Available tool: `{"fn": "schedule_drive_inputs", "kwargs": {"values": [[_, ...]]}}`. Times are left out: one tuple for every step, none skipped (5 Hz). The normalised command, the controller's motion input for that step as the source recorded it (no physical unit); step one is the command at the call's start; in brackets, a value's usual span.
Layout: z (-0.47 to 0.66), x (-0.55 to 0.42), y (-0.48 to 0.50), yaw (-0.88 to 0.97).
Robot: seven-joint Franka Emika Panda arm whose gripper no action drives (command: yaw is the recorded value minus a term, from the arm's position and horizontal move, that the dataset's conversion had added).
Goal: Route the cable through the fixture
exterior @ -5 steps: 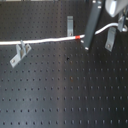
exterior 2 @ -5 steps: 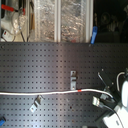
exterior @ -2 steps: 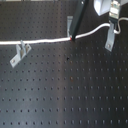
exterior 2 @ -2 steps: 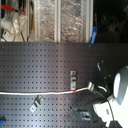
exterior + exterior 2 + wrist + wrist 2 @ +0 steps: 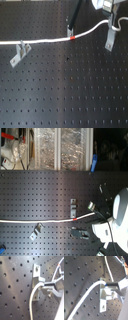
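The white cable (image 5: 45, 41) runs from the first exterior view's left edge across the black pegboard, its red band (image 5: 72, 37) just below the middle fixture bracket (image 5: 69, 29). It passes over the top of the left bracket (image 5: 19, 53). Past the band it rises to my gripper (image 5: 109, 20) at the upper right, which is shut on it. In both wrist views the cable (image 5: 32, 298) curves away from the fingers (image 5: 48, 285), with a grey bracket (image 5: 104, 297) close behind the tips. The second exterior view shows the cable (image 5: 40, 221) and its band (image 5: 75, 219) below a bracket (image 5: 73, 208).
A grey upright piece (image 5: 109, 42) sits under the gripper; I cannot tell whether it is a bracket or a finger. More brackets (image 5: 36, 232) (image 5: 80, 233) stand on the pegboard (image 5: 65, 95). The white arm (image 5: 120, 213) fills the second exterior view's right. Shelves with clutter (image 5: 45, 148) are behind.
The gripper has carried the cable end toward the first exterior view's upper right. The red band has slid left, from beside the gripper to under the middle bracket.
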Motion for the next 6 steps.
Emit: {"fn": "schedule_drive_inputs", "kwargs": {"values": [[-0.09,0.228,-0.107,0.18],[-0.22,0.489,-0.156,0.05],[-0.11,0.262,0.051,0.04],[-0.31,-0.065,0.398,0.39],[-0.32,-0.048,0.536,0.44],[-0.25,-0.068,0.439,0.43]]}}
